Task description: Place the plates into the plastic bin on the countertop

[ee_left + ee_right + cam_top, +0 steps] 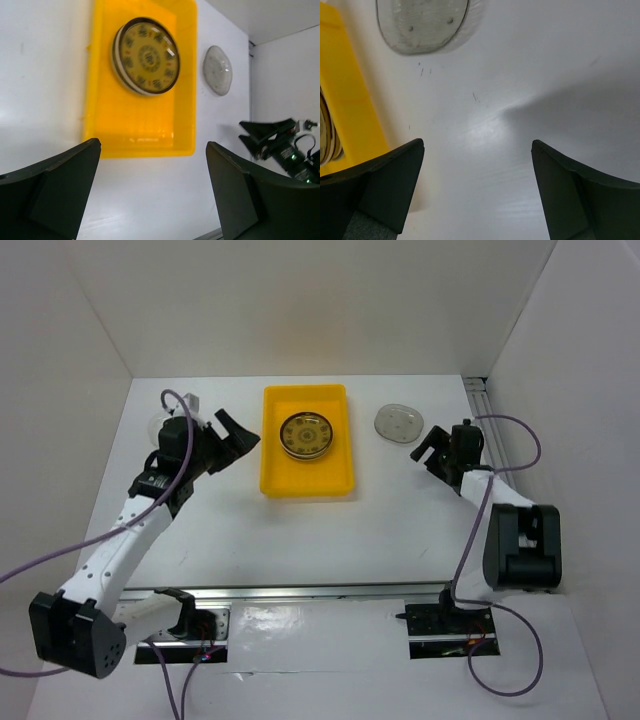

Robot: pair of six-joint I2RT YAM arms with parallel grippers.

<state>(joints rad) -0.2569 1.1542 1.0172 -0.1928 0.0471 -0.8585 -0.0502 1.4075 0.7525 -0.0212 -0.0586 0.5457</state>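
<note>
The yellow plastic bin (306, 484) stands at the middle back of the white countertop (300, 540). A gold-brown patterned plate (306, 435) lies in its far half. A clear glassy plate (398, 422) lies on the countertop right of the bin. My left gripper (236, 437) is open and empty, just left of the bin. Its wrist view shows the bin (140, 130), the patterned plate (146, 56) and the clear plate (218, 70) beyond the open left gripper (152, 150). My right gripper (428, 448) is open and empty, just short of the clear plate (422, 25).
A pale round thing (157, 424) is partly hidden behind my left arm at the far left. White walls close in the back and both sides. A metal rail (480, 405) runs along the right wall. The bin's side (355, 115) shows in the right wrist view.
</note>
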